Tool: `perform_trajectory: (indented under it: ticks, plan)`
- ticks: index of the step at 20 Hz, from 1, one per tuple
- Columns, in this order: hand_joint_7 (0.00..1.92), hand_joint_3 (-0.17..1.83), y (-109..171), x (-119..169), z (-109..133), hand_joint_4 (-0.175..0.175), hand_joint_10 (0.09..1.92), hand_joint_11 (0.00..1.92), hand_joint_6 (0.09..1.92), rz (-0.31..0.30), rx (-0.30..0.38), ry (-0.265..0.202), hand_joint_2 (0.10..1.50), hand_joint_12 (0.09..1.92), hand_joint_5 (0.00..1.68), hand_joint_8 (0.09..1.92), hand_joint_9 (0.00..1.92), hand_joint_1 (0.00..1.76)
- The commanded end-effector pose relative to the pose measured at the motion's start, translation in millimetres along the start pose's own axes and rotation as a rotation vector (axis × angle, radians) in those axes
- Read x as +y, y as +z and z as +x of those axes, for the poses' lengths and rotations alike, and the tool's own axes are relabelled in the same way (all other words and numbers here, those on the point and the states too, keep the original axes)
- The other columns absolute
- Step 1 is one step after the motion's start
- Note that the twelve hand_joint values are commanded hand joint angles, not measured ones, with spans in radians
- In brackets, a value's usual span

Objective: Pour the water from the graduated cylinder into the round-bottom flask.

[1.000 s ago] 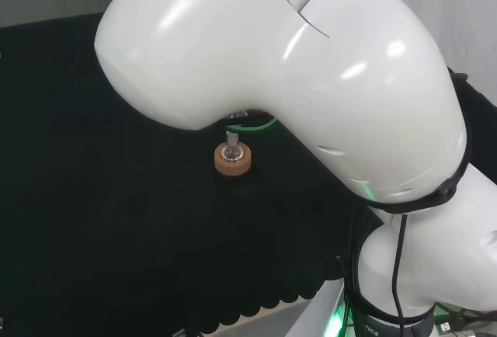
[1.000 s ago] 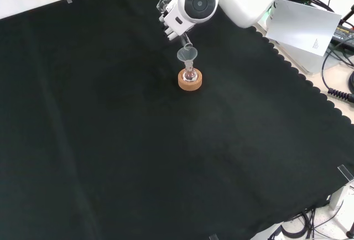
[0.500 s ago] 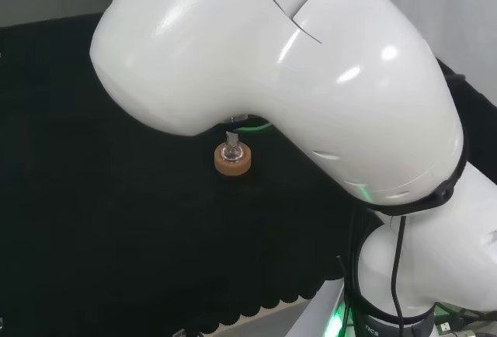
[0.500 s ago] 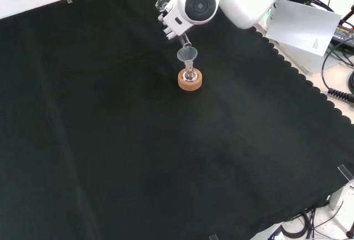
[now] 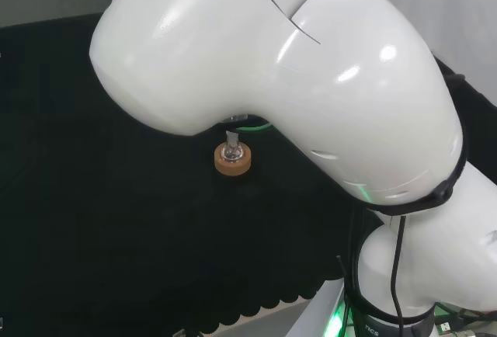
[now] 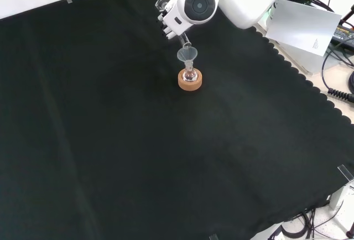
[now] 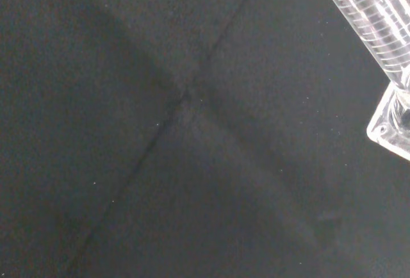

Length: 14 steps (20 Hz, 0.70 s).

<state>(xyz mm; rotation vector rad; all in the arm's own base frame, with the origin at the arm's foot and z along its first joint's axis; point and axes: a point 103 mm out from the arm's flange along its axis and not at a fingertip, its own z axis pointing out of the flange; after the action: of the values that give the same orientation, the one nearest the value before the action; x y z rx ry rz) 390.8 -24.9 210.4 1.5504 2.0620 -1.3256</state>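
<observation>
In the front view the hand (image 6: 169, 25) is shut on a clear graduated cylinder (image 6: 178, 34), just left of the arm's round grey cap. The cylinder is tipped, its hexagonal foot (image 6: 163, 1) raised and farther off. Its mouth points down into a clear funnel (image 6: 187, 56). The funnel sits in the neck of a small round-bottom flask (image 6: 189, 76) on a cork ring (image 6: 189, 82). In the head view the flask (image 5: 231, 153) and cork ring (image 5: 232, 163) stand just below the big white link. In the wrist view the cylinder's marked tube (image 7: 375, 9) and foot (image 7: 392, 124) appear close up.
Black cloth (image 6: 138, 157) covers the bench around the flask. Its scalloped edge (image 6: 310, 88) runs along the right of the front view, with a white sheet (image 6: 304, 27) and cables (image 6: 340, 63) beyond it. The arm's white links (image 5: 311, 104) fill much of the head view.
The arm's big link has shifted slightly left in the head view. The cylinder stays tipped over the funnel, and the flask and cork ring have not moved.
</observation>
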Motion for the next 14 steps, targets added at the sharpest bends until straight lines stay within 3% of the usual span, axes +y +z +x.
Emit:
perform_trajectory:
  ticks: [1,6,11,14]
  plan:
    - [1.02,0.00,0.2,0.1,0.0,-0.175,0.14,1.16,1.17,-0.002,0.001,0.001,1.18,0.77,0.88,0.56,1.31,1.13]
    - [1.02,0.00,0.2,0.9,1.5,-0.175,0.14,1.16,1.17,-0.001,-0.002,-0.004,1.18,0.77,0.88,0.56,1.31,1.13]
    - [1.02,0.00,5.6,1.7,2.9,-0.175,0.14,1.16,1.17,-0.023,0.078,-0.007,1.18,0.77,0.88,0.56,1.31,1.13]
    - [1.02,0.00,9.7,1.5,1.2,-0.175,0.14,1.16,1.17,-0.054,0.167,-0.009,1.18,0.77,0.88,0.56,1.31,1.13]
